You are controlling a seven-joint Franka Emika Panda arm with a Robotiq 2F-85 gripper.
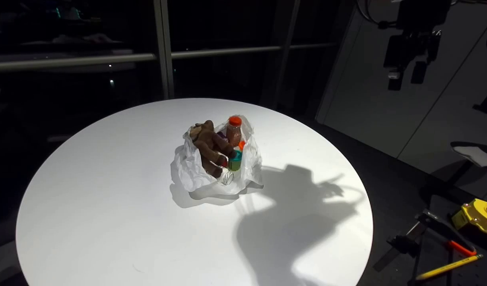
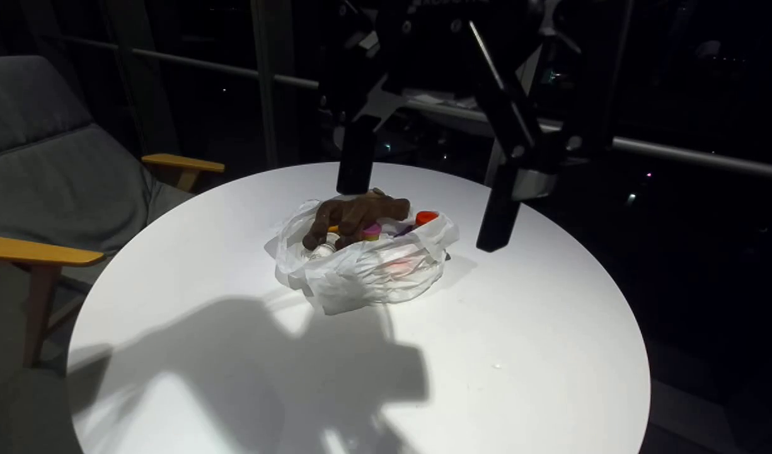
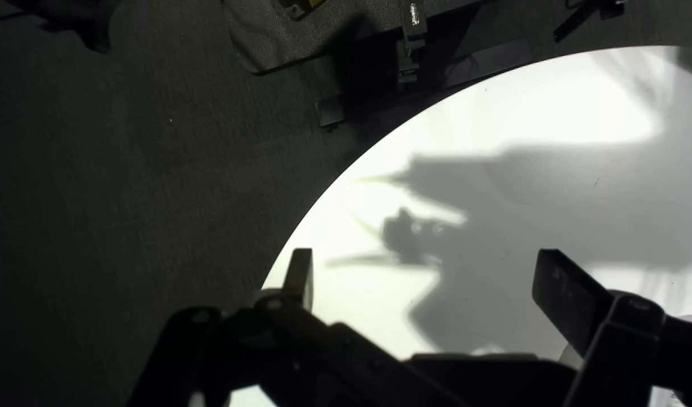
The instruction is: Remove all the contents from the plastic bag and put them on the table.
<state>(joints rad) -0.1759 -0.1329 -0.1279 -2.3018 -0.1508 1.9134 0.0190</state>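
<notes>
Gripper (image 3: pixel 425 257): spread wide, raised.
Surface (image 1: pixel 100 222): round, plain white, arm-shaped shadow (image 1: pixel 283 234) across it.
Bag (image 1: pixel 189 172): wrinkled whitish plastic, on the surface, mouth gaping upward, well apart from the gripper.
Toy (image 1: pixel 206 140): brown, sprawled in the bag's mouth.
Bottle (image 1: pixel 234 135): red cap, roughly upright in the bag, beside the toy.
Teal-lidded cup (image 1: pixel 235 162): in the bag, at the toy's legs.
Pink-lidded cup (image 2: pixel 371 231): in the bag, partly hidden.
Chair (image 2: pixel 51 139): grey, wooden arms, near the surface.

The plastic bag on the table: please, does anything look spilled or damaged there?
Nothing visible stands out. The bag is wrinkled but open, with the brown toy figure and red-capped bottle inside; the dark patch on the table looks like a shadow.
</notes>
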